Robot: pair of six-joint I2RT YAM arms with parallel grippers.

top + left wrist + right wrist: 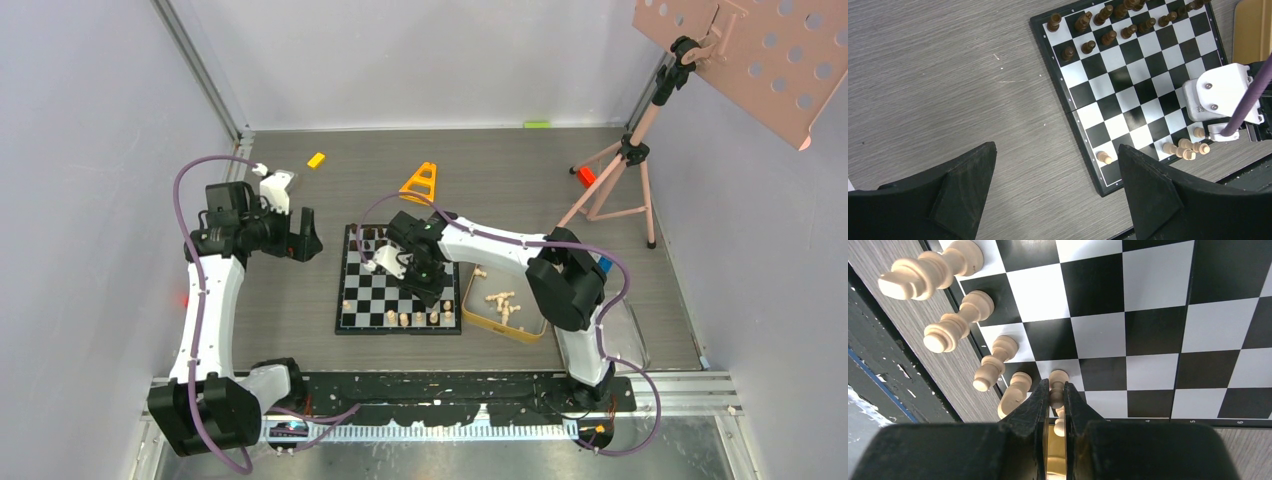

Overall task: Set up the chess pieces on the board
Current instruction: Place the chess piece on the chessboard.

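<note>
The left pincer (303, 240) hangs wide open and empty above the bare surface (290, 300). The board (372, 296) lies just to its right, with dark pieces (1108, 37) standing in its two far rows. Over the board's near edge, the right pincer (1055, 390) is clamped on a pale pawn (1058, 377) above a white square, with other pale pieces (953, 327) lined up beside it. Right of this pincer, a gold tin (478, 318) holds more loose pale pieces (503, 303).
</note>
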